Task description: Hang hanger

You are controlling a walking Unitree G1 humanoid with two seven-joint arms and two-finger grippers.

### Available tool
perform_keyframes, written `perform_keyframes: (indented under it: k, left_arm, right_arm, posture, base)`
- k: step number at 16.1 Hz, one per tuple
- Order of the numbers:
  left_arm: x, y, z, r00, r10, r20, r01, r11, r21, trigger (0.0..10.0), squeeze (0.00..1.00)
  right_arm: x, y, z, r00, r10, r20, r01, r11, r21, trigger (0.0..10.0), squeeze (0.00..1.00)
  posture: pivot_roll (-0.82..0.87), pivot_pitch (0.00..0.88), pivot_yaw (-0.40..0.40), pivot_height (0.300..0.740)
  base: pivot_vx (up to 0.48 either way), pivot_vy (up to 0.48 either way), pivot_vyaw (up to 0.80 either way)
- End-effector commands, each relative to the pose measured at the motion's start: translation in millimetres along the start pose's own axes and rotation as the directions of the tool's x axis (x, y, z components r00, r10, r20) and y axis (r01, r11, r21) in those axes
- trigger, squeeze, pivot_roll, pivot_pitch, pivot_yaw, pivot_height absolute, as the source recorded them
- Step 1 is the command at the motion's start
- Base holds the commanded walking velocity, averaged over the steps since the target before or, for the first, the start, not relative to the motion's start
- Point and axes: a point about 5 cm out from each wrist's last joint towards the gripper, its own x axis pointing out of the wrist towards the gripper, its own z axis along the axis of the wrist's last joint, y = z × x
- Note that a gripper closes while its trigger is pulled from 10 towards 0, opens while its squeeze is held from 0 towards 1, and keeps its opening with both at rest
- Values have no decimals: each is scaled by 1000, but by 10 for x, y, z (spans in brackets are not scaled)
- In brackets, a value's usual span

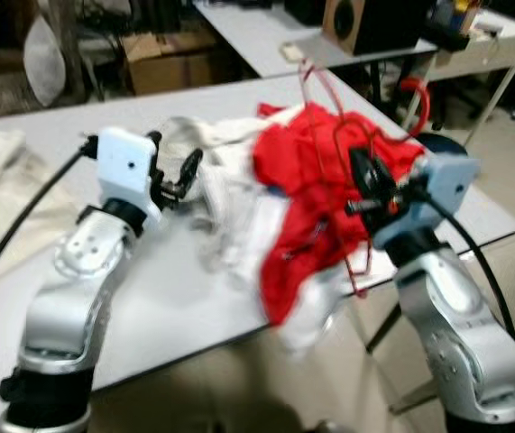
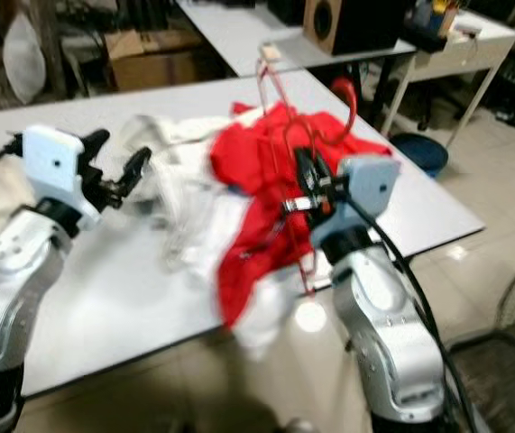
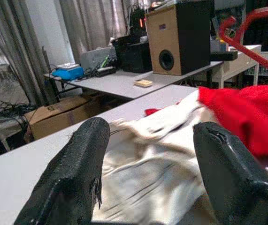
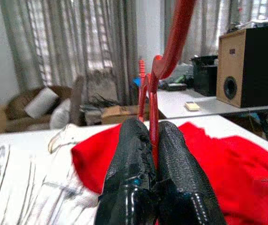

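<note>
Black fingers [image 4: 138, 173] of the right gripper [image 1: 365, 185] are clamped on the red hanger [image 4: 153, 101], which stands up over a red garment [image 1: 316, 194] heaped on the tabletop [image 1: 162, 302]. White clothing [image 1: 230, 212] lies just beside the red cloth. On the other side, the left gripper [image 1: 174, 176] hovers over that white clothing with its jaws spread and empty. Behind stand a speaker [image 3: 180, 37] and cardboard box [image 3: 54, 117]; no lettering is legible.
</note>
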Motion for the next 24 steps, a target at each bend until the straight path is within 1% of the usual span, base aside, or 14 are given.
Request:
perform_keyframes:
  k: [1, 3, 5, 9, 10, 11, 12, 14, 16, 18, 19, 20, 21, 24]
  left_arm:
    - [-16, 16, -54, 1000, 8, -27, -8, 1000, -2, 10000, 0]
    - [-33, 20, -134, 998, 6, -57, -6, 1000, 6, 10000, 0]
    - [-25, -2, -158, 998, 5, -58, -5, 1000, 3, 10000, 0]
    - [-61, 29, -178, 998, 22, -63, -21, 1000, 23, 10000, 0]
    - [-81, 53, -183, 997, 35, -64, -34, 999, 27, 10000, 0]
    - [-120, 96, -227, 995, 58, -78, -56, 998, 34, 10000, 0]
    - [-125, 100, -232, 995, 59, -79, -57, 998, 34, 10000, 0]
    - [-81, 98, -224, 996, 57, -72, -54, 998, 38, 10000, 0]
    - [-78, 79, -223, 996, 55, -68, -54, 998, 17, 10000, 0]
    - [-83, 14, -262, 997, 29, -76, -26, 999, 37, 10000, 0]
    - [-77, 16, -261, 997, 28, -73, -25, 999, 41, 10000, 0]
    - [-77, 51, -254, 997, 35, -72, -31, 998, 47, 10000, 0]
    - [-69, 87, -242, 996, 46, -70, -42, 998, 54, 10000, 0]
    - [-87, 116, -255, 996, 57, -72, -53, 997, 62, 10000, 0]
  right_arm:
    - [10, 24, -16, 1000, 14, -15, -14, 1000, -3, 10000, 0]
    - [-17, 32, -23, 999, 30, -24, -31, 999, -28, 10000, 0]
    - [-56, 26, -61, 999, 28, -34, -29, 999, -24, 10000, 0]
    - [-11, 106, -82, 996, 76, -36, -77, 997, -30, 10000, 0]
    - [-2, 119, -112, 995, 85, -46, -86, 996, -28, 10000, 0]
    - [7, 154, -164, 992, 108, -61, -110, 993, -35, 10000, 0]
    - [5, 160, -168, 992, 111, -62, -113, 993, -37, 10000, 0]
    - [1, 142, -202, 993, 94, -74, -97, 994, -40, 10000, 0]
    - [3, 121, -214, 993, 93, -78, -97, 994, -40, 10000, 0]
    - [-43, 68, -267, 992, 81, -99, -87, 994, -66, 10000, 0]
    - [-49, 54, -304, 991, 72, -112, -80, 994, -68, 10000, 0]
    - [-35, 66, -335, 990, 67, -123, -79, 993, -91, 10000, 0]
    - [-16, 108, -338, 989, 90, -120, -102, 990, -97, 10000, 0]
    - [13, 124, -374, 987, 102, -125, -116, 987, -108, 10000, 0]
  posture:
    - [-74, 47, 16, 740]
    - [-84, 36, 31, 740]
    - [-73, 29, 21, 740]
    - [-59, 16, 5, 740]
    - [-48, 13, -12, 740]
    - [-53, 1, -5, 740]
    - [-55, 0, -2, 740]
    - [-53, 0, 1, 740]
    - [-58, 0, 12, 740]
    - [-53, 0, 10, 740]
    - [-50, 0, 8, 740]
    - [-50, 0, 9, 740]
    - [-40, 0, 3, 740]
    - [-37, 0, 3, 740]
  base:
    - [0, 405, 0]
    - [0, 405, 0]
    - [0, 407, 0]
    - [0, 405, 0]
    - [0, 409, 0]
    - [0, 405, 0]
    - [0, 405, 0]
    - [0, 407, 0]
    - [0, 407, 0]
    - [0, 409, 0]
    - [0, 409, 0]
    - [0, 409, 0]
    - [0, 409, 0]
    - [0, 406, 0]
